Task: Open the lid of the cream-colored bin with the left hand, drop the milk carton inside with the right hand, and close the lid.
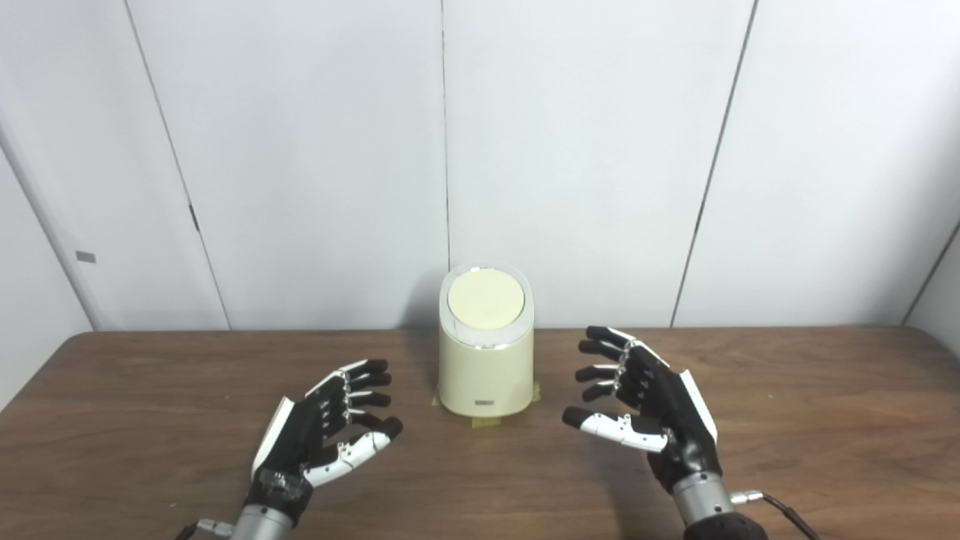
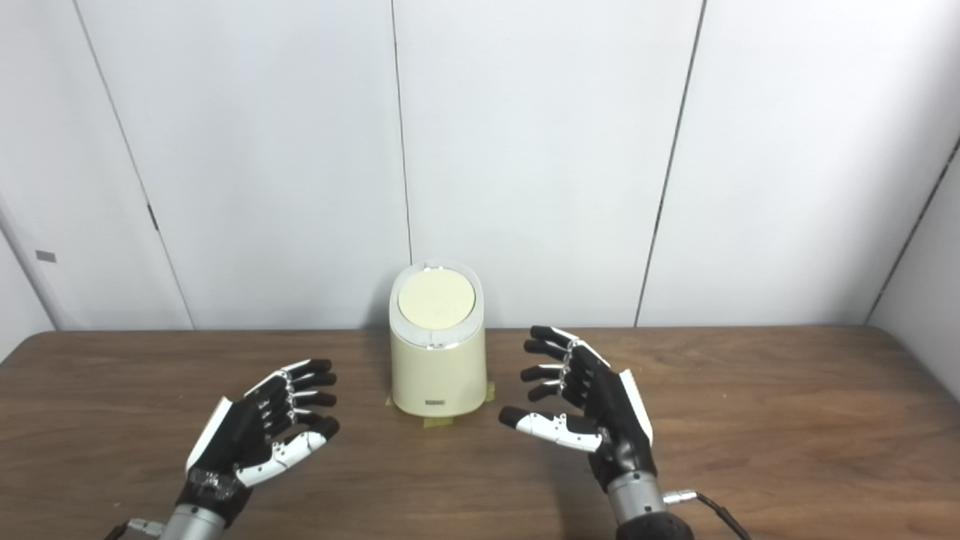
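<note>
1. Bin (image 1: pixel 486 371) stands near the back of the brown table (image 1: pixel 825 420), in the middle, close to the white wall (image 1: pixel 585 150).
2. Its body is cream, and its round lid (image 1: pixel 486 298) is down and tilts a bit toward the camera.
3. Bits of tape (image 1: pixel 487 421) stick out from under the bin.
4. Left hand (image 1: pixel 319 435) is over the table to the left of the bin and a bit nearer the camera. It does not touch the bin.
5. Its fingers (image 1: pixel 367 382) are spread apart and hold nothing. They point up and toward the bin.
6. Right hand (image 1: pixel 652 405) is over the table to the right of the bin, also apart from it.
7. Its fingers (image 1: pixel 600 360) are spread too and hold nothing. The thumb (image 1: pixel 611 426) points left, toward the bin.
8. Both palms face each other, with the bin between them and farther back.
</note>
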Action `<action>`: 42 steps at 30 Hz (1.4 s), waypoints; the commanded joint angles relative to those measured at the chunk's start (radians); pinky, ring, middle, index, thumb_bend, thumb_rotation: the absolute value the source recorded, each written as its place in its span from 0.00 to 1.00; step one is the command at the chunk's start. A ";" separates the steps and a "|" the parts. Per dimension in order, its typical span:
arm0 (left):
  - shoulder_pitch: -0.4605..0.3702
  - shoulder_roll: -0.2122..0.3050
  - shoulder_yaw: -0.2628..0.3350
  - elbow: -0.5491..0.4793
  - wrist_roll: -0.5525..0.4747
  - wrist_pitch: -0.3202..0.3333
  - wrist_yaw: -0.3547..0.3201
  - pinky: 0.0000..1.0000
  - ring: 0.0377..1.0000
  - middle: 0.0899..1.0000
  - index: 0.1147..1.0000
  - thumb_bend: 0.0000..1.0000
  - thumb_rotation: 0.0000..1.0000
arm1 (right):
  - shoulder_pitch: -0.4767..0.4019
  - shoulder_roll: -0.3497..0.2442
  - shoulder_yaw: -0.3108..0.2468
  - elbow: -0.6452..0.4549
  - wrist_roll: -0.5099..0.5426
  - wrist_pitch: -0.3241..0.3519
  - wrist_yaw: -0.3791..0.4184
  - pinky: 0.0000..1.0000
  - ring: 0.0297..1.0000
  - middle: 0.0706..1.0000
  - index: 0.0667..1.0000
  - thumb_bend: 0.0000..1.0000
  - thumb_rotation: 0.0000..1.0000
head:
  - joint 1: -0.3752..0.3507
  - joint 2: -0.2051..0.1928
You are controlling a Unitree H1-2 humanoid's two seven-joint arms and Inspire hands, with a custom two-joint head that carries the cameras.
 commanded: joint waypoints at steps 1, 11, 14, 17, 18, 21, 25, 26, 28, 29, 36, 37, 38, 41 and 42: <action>-0.044 -0.002 0.006 -0.021 -0.015 -0.017 0.017 0.60 0.70 0.76 0.76 0.70 0.26 | -0.053 -0.004 -0.004 -0.013 0.016 -0.050 0.013 0.48 0.59 0.71 0.71 0.76 0.11 | 0.006 0.002; -0.026 -0.008 0.008 -0.043 -0.015 -0.009 0.022 0.60 0.71 0.77 0.76 0.70 0.26 | -0.046 0.002 0.007 -0.031 -0.001 -0.034 0.004 0.50 0.60 0.71 0.72 0.76 0.14 | 0.002 0.003; -0.018 -0.008 0.005 -0.053 -0.009 -0.009 0.023 0.60 0.70 0.76 0.76 0.67 0.22 | -0.036 0.005 0.006 -0.048 -0.003 -0.022 0.001 0.49 0.60 0.71 0.72 0.77 0.15 | 0.000 0.006; -0.008 -0.011 0.004 -0.066 -0.009 -0.003 0.024 0.60 0.70 0.76 0.76 0.67 0.22 | -0.026 0.006 0.007 -0.065 -0.008 -0.019 -0.002 0.49 0.60 0.71 0.72 0.77 0.15 | 0.001 0.012; -0.004 -0.013 0.004 -0.073 -0.008 0.000 0.025 0.60 0.70 0.76 0.76 0.67 0.22 | -0.021 0.004 0.008 -0.073 -0.010 -0.018 0.000 0.49 0.60 0.71 0.72 0.77 0.15 | 0.001 0.015; 0.000 -0.016 0.002 -0.081 -0.006 0.002 0.026 0.60 0.70 0.76 0.76 0.68 0.23 | -0.010 0.000 0.013 -0.091 -0.012 -0.008 0.010 0.51 0.60 0.72 0.73 0.75 0.16 | 0.002 0.021; -0.001 -0.017 -0.002 -0.088 -0.007 0.014 0.023 0.60 0.70 0.76 0.76 0.67 0.22 | -0.005 -0.001 0.013 -0.096 0.004 -0.002 0.020 0.49 0.59 0.72 0.72 0.76 0.14 | 0.004 0.028; -0.002 -0.016 -0.002 -0.086 -0.008 0.014 0.022 0.60 0.70 0.76 0.76 0.67 0.22 | -0.004 0.000 0.011 -0.094 0.008 -0.002 0.022 0.48 0.59 0.72 0.72 0.76 0.13 | 0.005 0.028; -0.005 -0.015 -0.002 -0.082 -0.009 0.013 0.021 0.60 0.70 0.76 0.76 0.67 0.23 | -0.003 0.000 0.008 -0.089 0.014 -0.002 0.025 0.48 0.59 0.72 0.72 0.76 0.11 | 0.005 0.029; -0.007 -0.014 -0.002 -0.079 -0.008 0.012 0.021 0.59 0.70 0.76 0.76 0.67 0.23 | -0.003 -0.002 0.008 -0.087 0.008 -0.001 0.024 0.49 0.60 0.72 0.72 0.76 0.12 | 0.005 0.028; -0.012 -0.010 0.002 -0.065 -0.007 0.008 0.023 0.60 0.70 0.76 0.76 0.67 0.23 | -0.006 -0.007 0.013 -0.071 -0.005 -0.009 0.027 0.50 0.60 0.72 0.72 0.76 0.13 | 0.003 0.024; -0.013 -0.010 0.002 -0.064 -0.008 0.007 0.023 0.60 0.70 0.76 0.76 0.67 0.22 | -0.007 -0.007 0.012 -0.069 -0.005 -0.011 0.027 0.50 0.61 0.72 0.72 0.76 0.13 | 0.004 0.023; -0.014 -0.009 0.003 -0.062 -0.009 0.006 0.022 0.60 0.70 0.76 0.76 0.67 0.23 | -0.008 -0.007 0.012 -0.067 -0.004 -0.013 0.028 0.50 0.60 0.72 0.72 0.76 0.13 | 0.004 0.021; -0.015 -0.009 0.002 -0.061 -0.003 0.003 0.025 0.60 0.70 0.76 0.77 0.68 0.24 | -0.010 -0.009 0.013 -0.060 -0.007 -0.026 0.028 0.49 0.59 0.72 0.72 0.76 0.12 | 0.005 0.021; -0.015 -0.009 0.002 -0.062 -0.002 0.003 0.025 0.61 0.70 0.76 0.77 0.69 0.25 | -0.011 -0.009 0.013 -0.059 -0.009 -0.028 0.028 0.49 0.59 0.71 0.72 0.76 0.13 | 0.005 0.021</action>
